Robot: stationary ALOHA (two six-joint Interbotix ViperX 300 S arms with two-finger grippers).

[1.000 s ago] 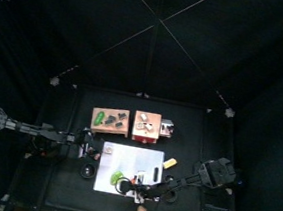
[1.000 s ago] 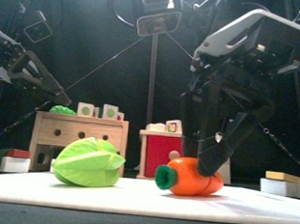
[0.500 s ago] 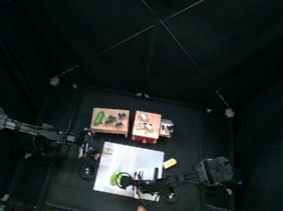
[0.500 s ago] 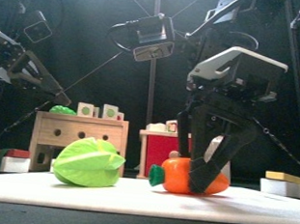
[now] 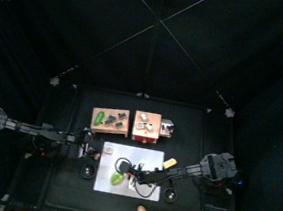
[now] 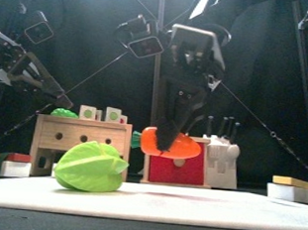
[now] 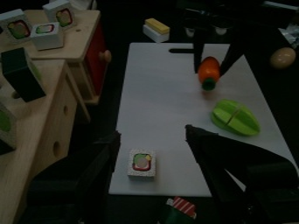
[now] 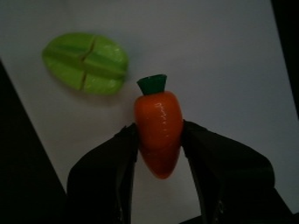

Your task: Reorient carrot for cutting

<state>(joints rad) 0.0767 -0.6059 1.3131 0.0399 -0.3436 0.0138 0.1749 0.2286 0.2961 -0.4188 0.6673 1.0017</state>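
Note:
The carrot (image 6: 172, 144) is short and orange-red with a green top. My right gripper (image 8: 159, 156) is shut on it and holds it in the air above the white cutting board (image 6: 151, 204). It also shows in the right wrist view (image 8: 159, 129) and the left wrist view (image 7: 208, 70). The green vegetable (image 6: 91, 169) lies on the board beside it, also seen in the right wrist view (image 8: 87, 61). In the top view my right gripper (image 5: 142, 182) reaches over the board (image 5: 133, 157). My left gripper (image 7: 158, 162) is open and rests at the board's left end.
A wooden crate (image 6: 78, 137), a red box (image 6: 173, 166) and a white knife block (image 6: 220, 159) stand behind the board. A small picture block (image 7: 142, 165) lies on the board beyond my left jaws. A brownish oval lump (image 7: 282, 58) and a yellow block (image 7: 156, 29) lie off the board.
My right gripper has shut on the carrot and lifted it off the board, carrying it up and toward the back of the board. The left arm has not moved.

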